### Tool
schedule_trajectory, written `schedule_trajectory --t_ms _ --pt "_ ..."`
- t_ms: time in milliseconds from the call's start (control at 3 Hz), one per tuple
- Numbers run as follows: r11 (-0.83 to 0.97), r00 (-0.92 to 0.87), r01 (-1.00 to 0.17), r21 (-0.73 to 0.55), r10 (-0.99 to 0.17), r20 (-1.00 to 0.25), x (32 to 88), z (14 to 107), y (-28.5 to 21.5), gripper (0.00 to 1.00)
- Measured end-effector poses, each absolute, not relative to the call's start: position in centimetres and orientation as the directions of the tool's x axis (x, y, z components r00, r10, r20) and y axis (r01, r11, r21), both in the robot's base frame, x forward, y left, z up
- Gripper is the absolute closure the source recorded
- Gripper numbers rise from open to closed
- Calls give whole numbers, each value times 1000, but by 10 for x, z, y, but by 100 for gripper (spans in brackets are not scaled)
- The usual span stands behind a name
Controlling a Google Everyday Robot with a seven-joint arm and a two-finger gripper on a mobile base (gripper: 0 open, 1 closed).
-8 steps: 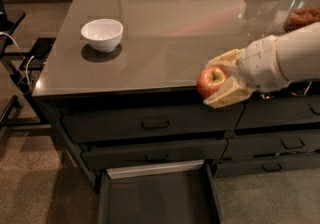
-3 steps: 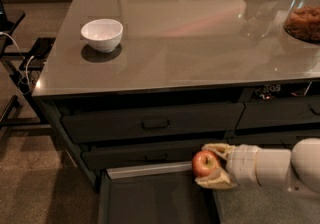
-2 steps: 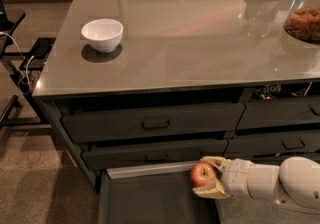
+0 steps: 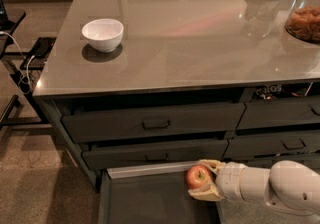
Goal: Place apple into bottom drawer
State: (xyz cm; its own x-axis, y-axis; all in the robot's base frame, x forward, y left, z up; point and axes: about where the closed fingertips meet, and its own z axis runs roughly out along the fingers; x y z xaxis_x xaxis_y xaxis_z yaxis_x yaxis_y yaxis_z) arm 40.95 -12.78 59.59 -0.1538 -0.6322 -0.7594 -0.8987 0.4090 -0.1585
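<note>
Down at five o'clock, the claw (image 4: pixel 204 182) is closed around the apple (image 4: pixel 197 176), holding it over the open bottom drawer (image 4: pixel 150 200). At ten o'clock, a white bowl (image 4: pixel 102 34) sits on the tabletop (image 4: pixel 200 43).

Dim, warm light from overhead. Glossy desk (image 4: pixel 200 53) top shows pale glare streaks & small bright spots, esp. far right. Bowl (image 4: pixel 102 33) casts soft shadow on its near side. Drawer fronts under desk edge v. dark. Claw (image 4: pixel 200 180), near right over bottom drawer (image 4: pixel 150 200), well lit, clamped on apple (image 4: pixel 197 174).
</note>
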Motion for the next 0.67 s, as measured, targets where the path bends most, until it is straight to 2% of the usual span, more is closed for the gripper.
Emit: schedule_trajectory --t_ms 667 --pt "532 -274 -842 -89 -564 -779 432 504 -118 100"
